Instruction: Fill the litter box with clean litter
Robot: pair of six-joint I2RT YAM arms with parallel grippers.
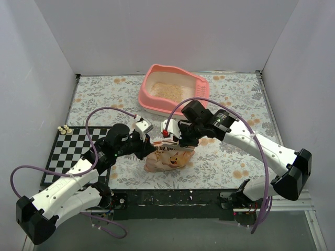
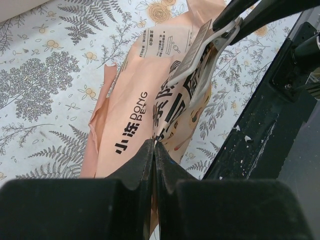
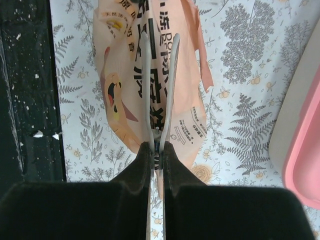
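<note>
White walls close round a floral cloth (image 1: 235,104) with a checkered mat (image 1: 78,146) at its left. The pink litter box (image 1: 144,97) sits at the far middle, and a thin bed of clean litter (image 1: 170,90) covers its pale base. Well short of it, near my bases, the orange printed bag (image 1: 168,158) lies between my two arms, both bent low and angled inward toward each other. I judge the pairing deliberate: one side anchors while the other opens or lifts the mouth for pouring. My left pincer (image 2: 152,150) is clamped tight on the bag's edge, and my right pincer (image 3: 157,147) is pinched on a pale strip at its top.
</note>
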